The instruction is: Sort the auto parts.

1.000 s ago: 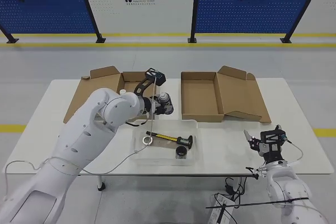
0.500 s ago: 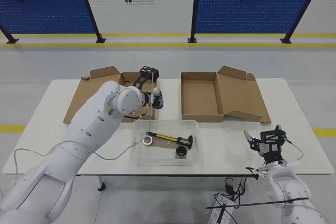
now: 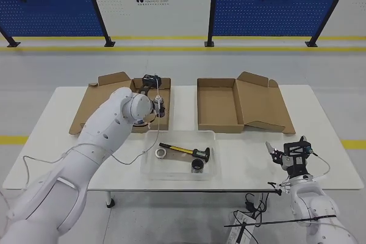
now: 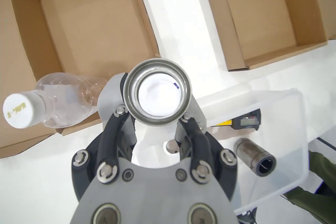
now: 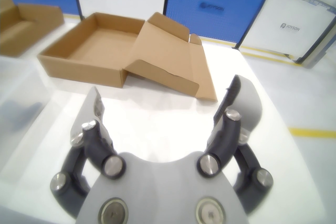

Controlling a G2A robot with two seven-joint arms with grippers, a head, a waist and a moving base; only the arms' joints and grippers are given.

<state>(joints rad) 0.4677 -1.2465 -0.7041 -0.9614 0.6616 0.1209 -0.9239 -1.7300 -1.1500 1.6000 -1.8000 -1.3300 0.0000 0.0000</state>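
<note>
Silver metal ring [image 4: 157, 62] clamped between the left gripper [image 4: 155, 97] fingers, open end facing the wrist camera. In the top view the left gripper [image 3: 159, 107] hangs over the near-right part of the left cardboard box [image 3: 85, 119], about 11 o'clock from the clear plastic bin [image 3: 171, 169]. Whether the ring touches the box floor: can't tell.

A clear bottle [image 4: 56, 101] with a white cap sits at that box's near wall, just beside the gripper.

In the bin: a yellow-and-black caliper [image 3: 177, 149] across the middle, a dark metal cylinder [image 3: 198, 166] at 5 o'clock of it, and a small silver ring piece [image 3: 160, 154] at its 9 o'clock end. The left wrist view shows the caliper's display [image 4: 246, 122] and the cylinder [image 4: 254, 156] lying apart.

Right cardboard box [image 3: 216, 110], lid flat open, at 1 o'clock from the bin.

Right gripper [image 3: 285, 147] is at 3 o'clock from the bin, near the table's [image 3: 329, 122] front edge, jaws spread wide with nothing between them [image 5: 165, 88].
</note>
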